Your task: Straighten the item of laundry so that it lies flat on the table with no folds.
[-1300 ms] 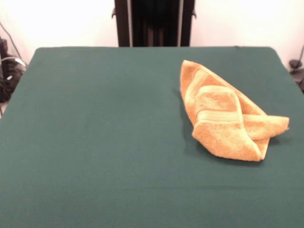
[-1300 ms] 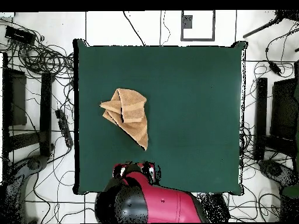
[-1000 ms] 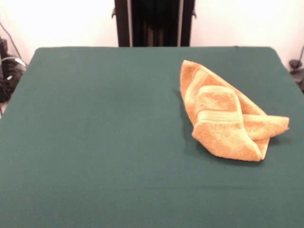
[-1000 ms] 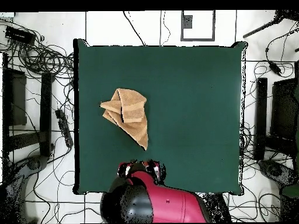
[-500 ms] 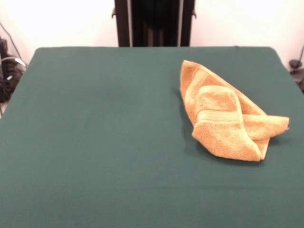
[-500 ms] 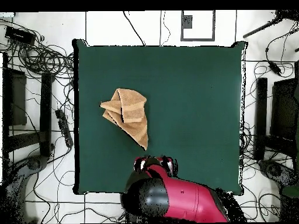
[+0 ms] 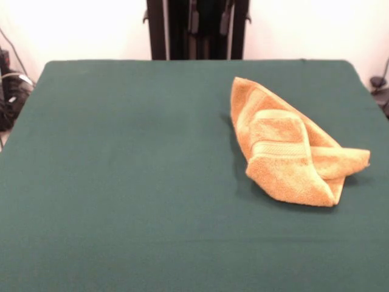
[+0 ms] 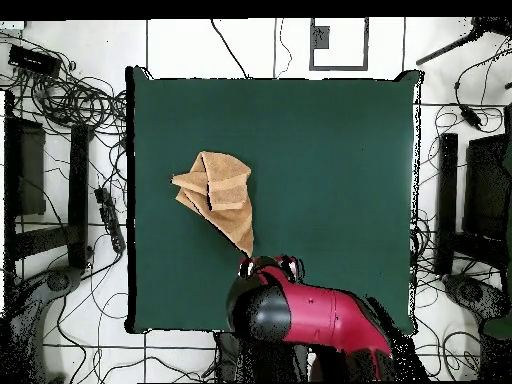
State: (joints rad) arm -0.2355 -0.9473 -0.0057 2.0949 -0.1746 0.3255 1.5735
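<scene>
The item of laundry (image 7: 285,152) is an orange-tan towel, crumpled and folded over itself into a rough triangle, with its woven band showing across the top fold. It lies on the right half of the dark green table (image 7: 121,158). In the overhead view the laundry (image 8: 215,192) sits left of the table's (image 8: 330,170) middle. My gripper (image 7: 209,17) shows only as two grey fingertips at the top edge, apart, with nothing between them. From above, the gripper (image 8: 270,266) hangs over the lower part of the table, just right of the towel's lowest corner, not touching it.
The red and black arm (image 8: 315,320) reaches in from the bottom. Tangled cables (image 8: 70,95) lie on the floor at the upper left, and black equipment (image 8: 445,200) stands beside the table's right edge. More cables (image 7: 9,91) show at the front view's left edge.
The arm has swung to the right and moved further onto the table in the overhead view. Its fingertips have come into the front view at the top edge. The towel has not moved.
</scene>
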